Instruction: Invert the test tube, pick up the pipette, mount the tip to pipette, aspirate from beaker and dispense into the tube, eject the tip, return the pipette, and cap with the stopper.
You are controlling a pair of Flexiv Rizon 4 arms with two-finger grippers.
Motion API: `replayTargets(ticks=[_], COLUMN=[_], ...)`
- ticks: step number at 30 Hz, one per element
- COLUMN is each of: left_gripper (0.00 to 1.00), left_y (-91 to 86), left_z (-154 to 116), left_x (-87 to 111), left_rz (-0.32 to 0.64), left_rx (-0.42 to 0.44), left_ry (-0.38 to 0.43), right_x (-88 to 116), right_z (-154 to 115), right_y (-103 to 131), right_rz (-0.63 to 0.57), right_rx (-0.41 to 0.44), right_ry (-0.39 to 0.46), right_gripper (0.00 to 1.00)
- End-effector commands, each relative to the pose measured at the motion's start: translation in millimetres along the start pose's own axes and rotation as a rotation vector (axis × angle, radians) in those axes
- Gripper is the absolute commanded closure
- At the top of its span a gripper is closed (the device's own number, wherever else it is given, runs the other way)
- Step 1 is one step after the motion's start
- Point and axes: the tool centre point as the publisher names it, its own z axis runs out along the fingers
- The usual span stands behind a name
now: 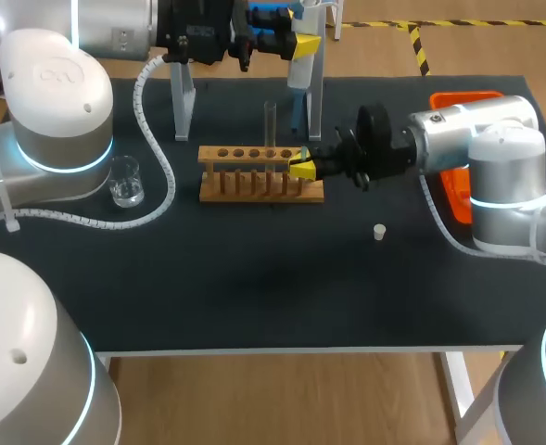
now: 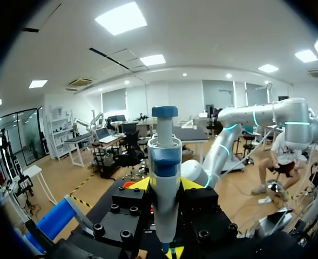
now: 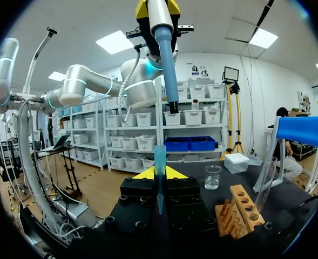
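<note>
Left hand (image 2: 165,186) is clenched on the white-and-blue plastic pipette (image 2: 164,162), held high over the far side of the black tabletop (image 1: 254,278). Right hand (image 3: 160,174) grasps a translucent teal pipette tip (image 3: 160,159) upright, below the pipette's nozzle (a gap between them, not mounted). Clear glass test tube (image 1: 271,120) stands upright in the wooden rack (image 1: 259,192). Small glass beaker (image 1: 125,181) and small white stopper (image 1: 380,233) rest on the tabletop.

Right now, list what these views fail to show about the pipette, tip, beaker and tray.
- Teal plastic pipette tip: head view, partly hidden by the right end effector.
- Blue-and-white pipette: left wrist view, lower end hidden behind the left end effector.
- Clear glass beaker: head view, liquid level too small to read.
- Orange plastic tray: head view, partly covered by the right arm.
</note>
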Motion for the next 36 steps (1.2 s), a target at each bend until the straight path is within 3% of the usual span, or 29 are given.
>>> replayTargets(ticks=[1, 21, 36], left_gripper=[1.0, 1.0, 1.0], left_y=[0.1, 0.1, 0.1], left_z=[-0.3, -0.3, -0.3], left_x=[0.4, 0.4, 0.4], left_rz=[0.0, 0.0, 0.0], left_rx=[0.002, 0.002, 0.002], left_ry=[-0.001, -0.001, -0.001], right_x=[1.2, -8.3, -9.2], right_z=[-0.6, 5.5, 11.7], right_y=[0.4, 6.9, 28.0], right_rz=[-0.001, -0.017, -0.054], right_rx=[0.001, 0.023, 0.019], right_ry=[-0.003, -0.007, 0.005], right_gripper=[1.0, 1.0, 1.0])
